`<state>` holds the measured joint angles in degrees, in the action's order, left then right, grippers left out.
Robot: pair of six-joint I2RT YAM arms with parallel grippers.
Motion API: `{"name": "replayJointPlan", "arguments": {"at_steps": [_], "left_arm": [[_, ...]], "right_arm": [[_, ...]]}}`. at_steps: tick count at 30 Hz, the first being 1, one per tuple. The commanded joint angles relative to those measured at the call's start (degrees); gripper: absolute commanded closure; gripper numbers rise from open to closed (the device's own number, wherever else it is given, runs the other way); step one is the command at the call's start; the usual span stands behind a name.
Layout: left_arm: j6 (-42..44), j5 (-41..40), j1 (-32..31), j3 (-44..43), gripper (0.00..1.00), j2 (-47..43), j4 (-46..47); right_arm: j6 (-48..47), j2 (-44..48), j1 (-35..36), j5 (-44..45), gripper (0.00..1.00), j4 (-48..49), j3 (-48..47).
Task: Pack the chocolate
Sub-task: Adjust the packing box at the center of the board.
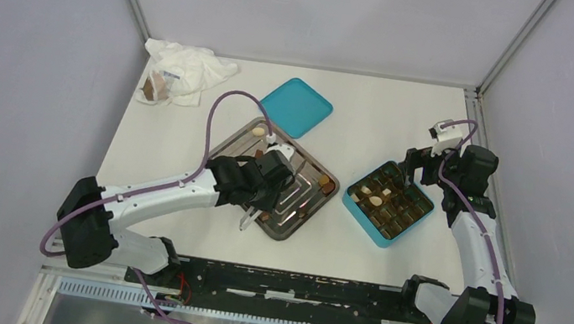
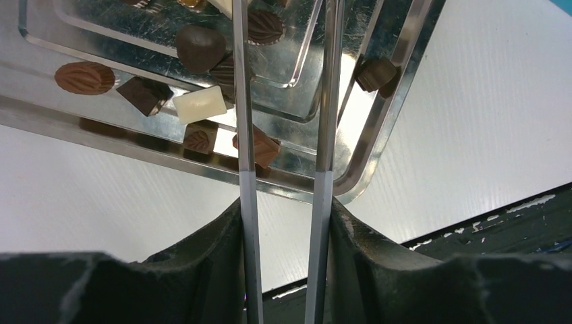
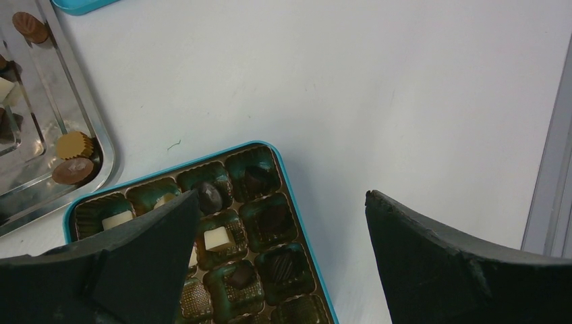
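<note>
The chocolate lies as small pieces on a steel tray (image 1: 311, 210): a white cube (image 2: 199, 104), a dark heart (image 2: 200, 47), a brown leaf oval (image 2: 84, 77) and a dark cube (image 2: 376, 72) on the rim. My left gripper (image 1: 249, 212) hangs over the tray's near corner. Its two long metal rods (image 2: 287, 20) stand apart with nothing between them, tips past the frame's top. A brown piece (image 2: 260, 147) lies beside the left rod. Several pieces sit in the teal box (image 1: 368, 224). My right gripper (image 3: 280, 194) is open and empty over the box's far right corner.
A teal lid (image 1: 297, 106) lies behind the tray. A crumpled white bag (image 1: 186, 70) with a brown lump (image 1: 154, 88) sits at the back left. A black rail (image 1: 292, 286) runs along the near edge. A metal frame post (image 3: 550, 169) borders the right side.
</note>
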<state>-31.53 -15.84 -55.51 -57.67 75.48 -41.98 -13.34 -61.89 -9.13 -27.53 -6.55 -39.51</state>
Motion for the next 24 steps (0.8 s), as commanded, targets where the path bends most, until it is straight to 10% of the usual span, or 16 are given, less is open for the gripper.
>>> {"name": "replayJointPlan", "arguments": {"at_steps": [1, 24], "left_arm": [[-2.31, 2.12, 0.3, 0.26, 0.52, 1.36, 0.36], [-2.66, 3.65, 0.29, 2.02, 0.53, 3.74, 0.06]], "right_arm": [[-0.45, 0.08, -0.22, -1.04, 0.02, 1.04, -0.55], [-0.46, 0.19, -0.28, -1.21, 0.02, 1.09, -0.48]]}}
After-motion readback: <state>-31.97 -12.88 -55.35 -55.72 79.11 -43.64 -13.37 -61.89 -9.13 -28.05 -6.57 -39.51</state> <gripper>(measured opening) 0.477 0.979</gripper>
